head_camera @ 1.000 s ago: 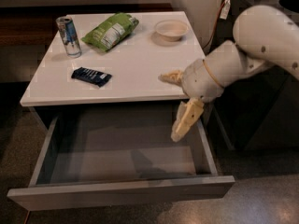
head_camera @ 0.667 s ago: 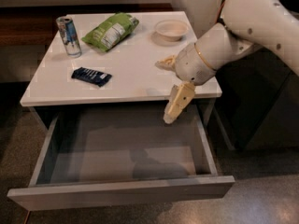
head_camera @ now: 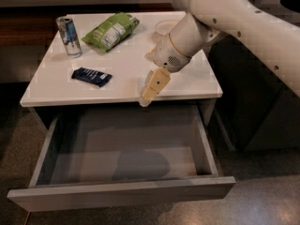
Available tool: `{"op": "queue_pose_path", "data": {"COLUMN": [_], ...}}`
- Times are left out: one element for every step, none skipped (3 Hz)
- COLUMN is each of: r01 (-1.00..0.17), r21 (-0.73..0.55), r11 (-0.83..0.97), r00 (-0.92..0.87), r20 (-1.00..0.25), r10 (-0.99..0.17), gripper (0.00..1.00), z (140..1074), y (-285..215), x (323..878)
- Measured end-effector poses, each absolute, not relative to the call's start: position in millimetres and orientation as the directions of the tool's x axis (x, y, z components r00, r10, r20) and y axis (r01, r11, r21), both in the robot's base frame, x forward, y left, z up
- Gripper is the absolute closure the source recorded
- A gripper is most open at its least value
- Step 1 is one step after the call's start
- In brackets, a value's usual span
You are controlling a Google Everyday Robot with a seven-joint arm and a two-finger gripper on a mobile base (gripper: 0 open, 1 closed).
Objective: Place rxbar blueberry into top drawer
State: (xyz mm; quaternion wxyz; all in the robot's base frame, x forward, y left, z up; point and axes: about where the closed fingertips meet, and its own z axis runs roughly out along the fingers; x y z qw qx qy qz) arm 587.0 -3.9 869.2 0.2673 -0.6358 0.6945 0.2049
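The gripper (head_camera: 147,78) hovers over the desk's (head_camera: 123,62) front edge, fingers spread wide, holding nothing. The rxbar blueberry (head_camera: 91,76) lies at its nine o'clock, the top drawer (head_camera: 122,193) open at six.

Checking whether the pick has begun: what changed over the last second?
The gripper swung left, toward the front edge of the table, and now hangs there above the open top drawer. It took hold of nothing. The rxbar blueberry, can, chip bag and drawer stayed put.

White-topped table (head_camera: 126,76), speckled dark floor (head_camera: 267,198), dark cabinet (head_camera: 253,107) at right
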Motion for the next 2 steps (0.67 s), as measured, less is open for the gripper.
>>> {"op": "queue_pose_path", "data": {"r01": [-0.993, -0.99], "r21": [-0.057, -0.078], "r11": [0.103, 0.12], "r00": [-0.045, -0.044], "r20": [-0.626, -0.634], "r10": [-0.778, -0.772], "gripper": [0.0, 0.0], "z": [867.3, 866.7], "y": [-1.0, 6.8], "x": [587.1, 596.3]}}
